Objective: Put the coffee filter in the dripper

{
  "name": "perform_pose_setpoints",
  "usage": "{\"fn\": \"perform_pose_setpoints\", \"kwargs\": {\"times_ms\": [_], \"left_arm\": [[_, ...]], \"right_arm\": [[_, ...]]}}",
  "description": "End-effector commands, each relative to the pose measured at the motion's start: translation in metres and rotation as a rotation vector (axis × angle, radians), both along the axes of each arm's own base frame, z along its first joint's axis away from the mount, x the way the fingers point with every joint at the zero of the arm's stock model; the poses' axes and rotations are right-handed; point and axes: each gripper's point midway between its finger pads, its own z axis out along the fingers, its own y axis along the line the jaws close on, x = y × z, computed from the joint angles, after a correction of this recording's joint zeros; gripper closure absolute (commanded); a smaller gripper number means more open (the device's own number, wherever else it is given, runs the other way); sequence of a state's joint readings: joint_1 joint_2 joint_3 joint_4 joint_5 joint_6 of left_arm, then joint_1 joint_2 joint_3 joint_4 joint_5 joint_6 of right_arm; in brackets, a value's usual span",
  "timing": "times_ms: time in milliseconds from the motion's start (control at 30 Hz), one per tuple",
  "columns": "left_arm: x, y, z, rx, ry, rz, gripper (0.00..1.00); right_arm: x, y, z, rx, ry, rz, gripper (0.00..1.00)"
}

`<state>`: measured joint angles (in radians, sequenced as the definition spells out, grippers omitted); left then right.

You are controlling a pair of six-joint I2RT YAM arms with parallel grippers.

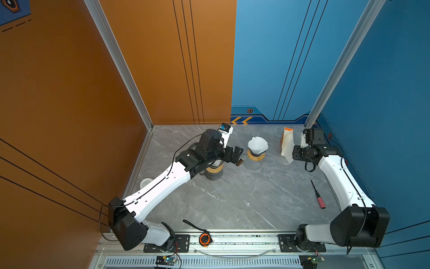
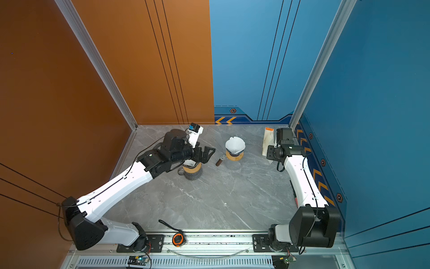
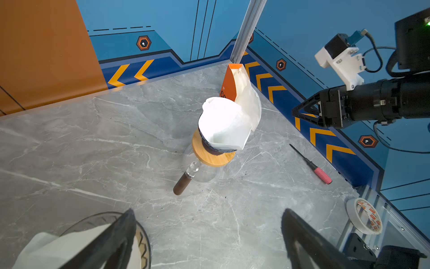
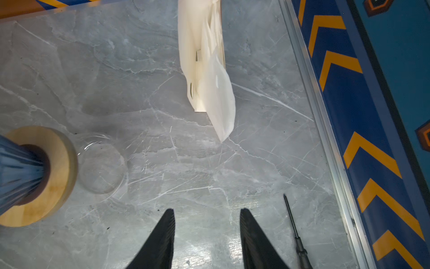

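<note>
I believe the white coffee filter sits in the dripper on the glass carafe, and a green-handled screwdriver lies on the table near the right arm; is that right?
Nearly. The left wrist view shows the screwdriver has a red handle, not green. The coffee filter does sit in the dripper on the glass carafe, and the screwdriver lies on the table near the right arm.

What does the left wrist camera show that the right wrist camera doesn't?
Left wrist only: the filter seated in the dripper, a brown handle, a tape roll, and a second filter close to the open left claw. Right wrist only: the empty gap between the right claw's fingers. Both: the wooden ring, the glass carafe, the filter pack, the screwdriver.
</note>
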<state>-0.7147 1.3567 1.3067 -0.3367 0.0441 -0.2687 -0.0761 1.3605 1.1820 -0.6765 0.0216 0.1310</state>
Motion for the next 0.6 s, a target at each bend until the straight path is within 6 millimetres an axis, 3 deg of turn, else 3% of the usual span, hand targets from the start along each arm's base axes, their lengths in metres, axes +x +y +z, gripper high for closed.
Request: {"fn": "perform_pose_setpoints", "kwargs": {"times_ms": [0, 200, 567], "left_arm": [[-0.005, 0.008, 0.005, -0.017, -0.050, 0.025, 0.02], [-0.015, 0.010, -0.013, 0.008, -0.016, 0.011, 0.02], [-0.010, 0.005, -0.026, 0.044, 0.022, 0.013, 0.02]], "right_arm": [[0.021, -0.006, 0.004, 0.037, -0.123, 0.020, 0.57], [0.040, -0.026, -0.021, 0.095, -0.112, 0.016, 0.58], [0.077, -0.039, -0.064, 0.166, -0.076, 0.042, 0.62]]}}
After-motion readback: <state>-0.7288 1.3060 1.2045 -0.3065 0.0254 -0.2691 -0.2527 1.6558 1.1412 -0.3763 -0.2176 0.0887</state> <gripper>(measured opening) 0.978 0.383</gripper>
